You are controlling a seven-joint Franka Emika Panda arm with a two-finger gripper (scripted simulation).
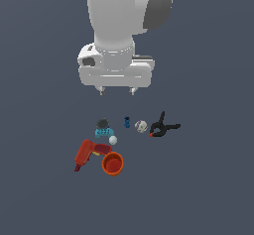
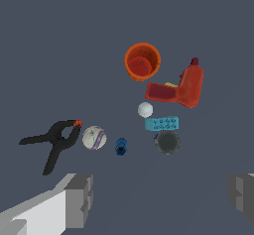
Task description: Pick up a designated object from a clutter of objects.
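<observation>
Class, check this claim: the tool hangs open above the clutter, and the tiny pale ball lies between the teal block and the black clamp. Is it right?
One detail is wrong. The tool does hang open above the clutter, but the tiny pale ball lies between the teal block and the red power drill, near the orange cup. The black clamp lies apart, beside the speckled ball. The wrist view shows it.

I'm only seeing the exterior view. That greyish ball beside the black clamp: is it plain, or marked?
Observer: The wrist view shows a purple band across the speckled ball.
Operator: And the dark thing behind the teal block?
Observer: It is a dark round cup or can along one long side of the teal block. The tiny white ball is on the opposite side.
Operator: Is the claw carrying anything?
Observer: No. The claw is open, its grey fingers are far apart, and only bare floor shows between them.
</observation>
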